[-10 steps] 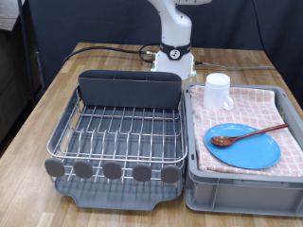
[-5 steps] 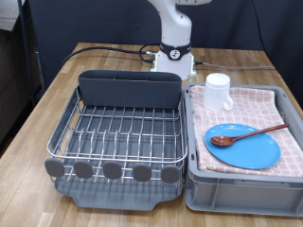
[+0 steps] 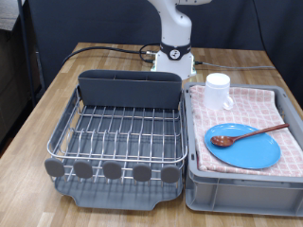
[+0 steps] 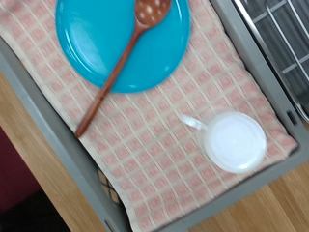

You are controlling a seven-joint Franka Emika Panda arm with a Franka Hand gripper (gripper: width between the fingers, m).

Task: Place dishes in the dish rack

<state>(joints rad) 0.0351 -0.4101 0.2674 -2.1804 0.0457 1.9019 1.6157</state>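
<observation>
Nowhere visible: gripper fingers, so could not tell whether released or clenched. Saw nothing yet moved: blue plate [image 3: 244,146] flat on the pink checked cloth [image 3: 275,99] in the grey bin [image 3: 239,197], wooden spoon [image 3: 250,134] lying across it, white mug [image 3: 219,91] upside down at the far end; dish rack [image 3: 118,142] bare to the left. Judged risks: lifting plate first would tip spoon off; flat plate on soft cloth hard to pinch, likely to slip.
</observation>
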